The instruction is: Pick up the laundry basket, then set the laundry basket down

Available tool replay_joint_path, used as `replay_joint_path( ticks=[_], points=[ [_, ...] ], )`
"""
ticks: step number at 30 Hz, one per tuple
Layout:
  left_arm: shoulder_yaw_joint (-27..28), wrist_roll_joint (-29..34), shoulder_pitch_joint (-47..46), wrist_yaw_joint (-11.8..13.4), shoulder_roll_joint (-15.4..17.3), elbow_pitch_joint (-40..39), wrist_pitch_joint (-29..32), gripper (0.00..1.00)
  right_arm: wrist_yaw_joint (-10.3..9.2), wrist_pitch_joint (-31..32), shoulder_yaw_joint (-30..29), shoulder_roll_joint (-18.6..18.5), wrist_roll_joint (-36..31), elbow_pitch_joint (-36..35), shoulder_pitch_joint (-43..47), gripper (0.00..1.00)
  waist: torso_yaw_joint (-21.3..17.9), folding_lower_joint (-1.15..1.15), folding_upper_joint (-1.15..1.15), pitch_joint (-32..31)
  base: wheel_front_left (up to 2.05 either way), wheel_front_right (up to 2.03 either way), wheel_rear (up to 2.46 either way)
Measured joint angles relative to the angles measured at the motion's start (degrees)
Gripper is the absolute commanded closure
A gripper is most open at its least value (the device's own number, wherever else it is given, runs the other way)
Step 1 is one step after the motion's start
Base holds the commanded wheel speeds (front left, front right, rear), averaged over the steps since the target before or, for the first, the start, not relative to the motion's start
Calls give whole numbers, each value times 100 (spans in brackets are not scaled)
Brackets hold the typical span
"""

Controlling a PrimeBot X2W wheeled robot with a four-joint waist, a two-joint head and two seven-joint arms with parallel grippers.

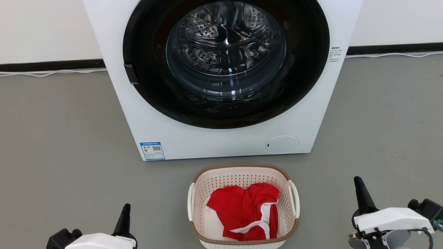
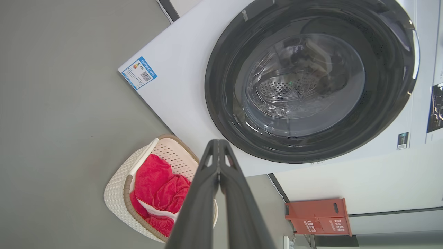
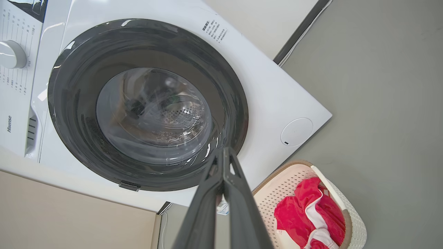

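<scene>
**A:** Where is the basket?

**B:** The small cream-white perforated plastic laundry basket with the brown woven-look rim (image 1: 242, 180) sits at the lower centre of the head view. It stands on the grey floor (image 1: 69, 138), just in front of the white front-loading washing machine (image 1: 221, 141), with a crumpled red-and-white garment (image 1: 242, 207) inside.

**A:** And the grippers?

**B:** The left gripper (image 1: 126, 208) is at the lower left and the right gripper (image 1: 358, 183) at the lower right. Both are well apart from the basket, and each has its two dark fingers pressed together on nothing.

**A:** What could go wrong?

**B:** I'd say clenched fingers cannot take the white side handles (image 1: 294, 199). If they come in like that, they would likely shove the light basket across the floor or into the washer. If one side lifts before the other, the basket tips and the garment may slide out. A fingertip could also catch in the perforations or the cloth.
</scene>
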Motion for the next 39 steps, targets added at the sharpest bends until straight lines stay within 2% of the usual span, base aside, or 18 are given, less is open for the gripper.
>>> replay_joint_path(
  ticks=[39],
  points=[
    [254,-2339,-196,-344,15,-437,654,100,0,613,-289,98,2888,-563,17,100,99,0,0,67,0,0,0]
  ],
)
